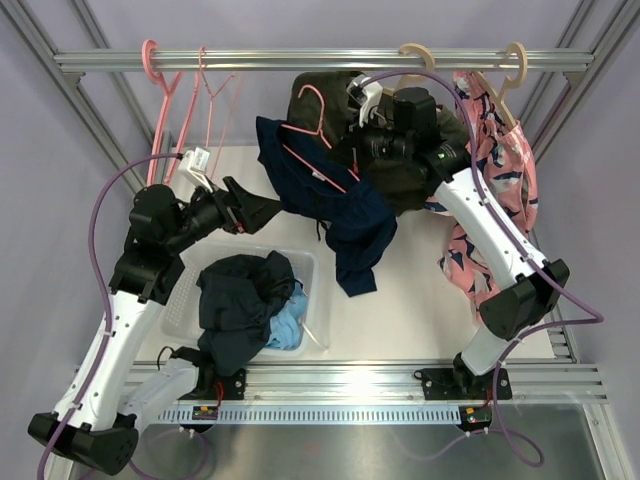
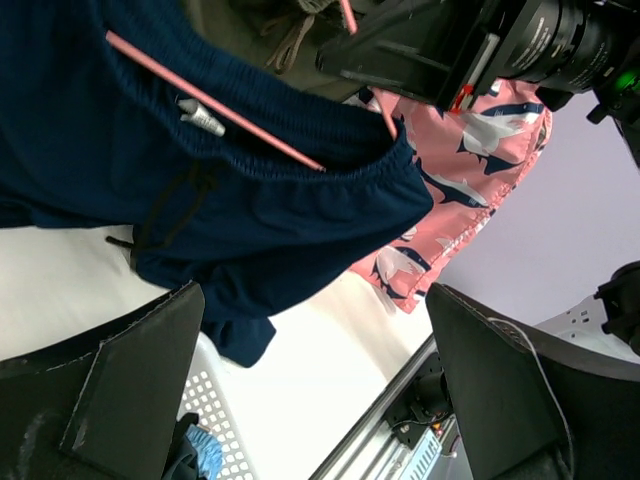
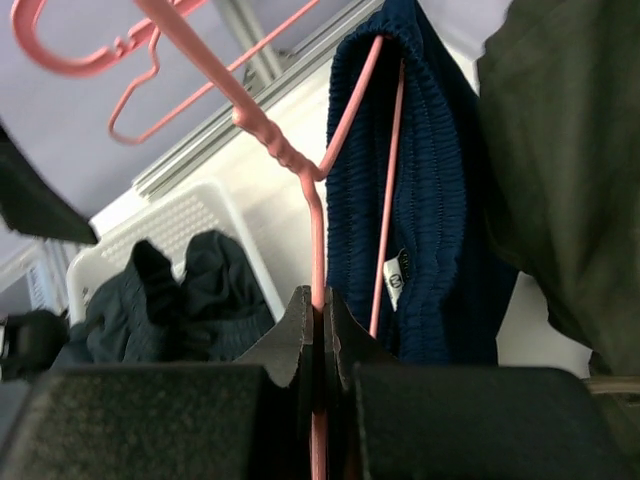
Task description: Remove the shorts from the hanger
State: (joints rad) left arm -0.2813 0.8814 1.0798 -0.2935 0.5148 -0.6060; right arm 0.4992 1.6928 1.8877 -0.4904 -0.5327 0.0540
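The deep navy shorts (image 1: pixel 335 200) hang over a pink hanger (image 1: pixel 318 128) held off the rail above the table. My right gripper (image 3: pixel 320 310) is shut on the hanger's wire (image 3: pixel 312 215), just below its hook, with the shorts' waistband (image 3: pixel 430 220) beside it. My left gripper (image 1: pixel 262 212) is open and empty, its fingers (image 2: pixel 130 390) spread just left of and below the shorts (image 2: pixel 250 200), not touching them. The dark slate-navy shorts (image 1: pixel 238 300) and the light sky-blue shorts (image 1: pixel 290 325) lie in the white basket (image 1: pixel 176 318).
Olive-green shorts (image 1: pixel 330 95) hang on the rail behind my right wrist. The pink patterned pair (image 1: pixel 500 170) hangs at the right. Two bare pink hangers (image 1: pixel 165 90) hang at the rail's left. The frame's bar (image 1: pixel 330 375) runs along the near edge.
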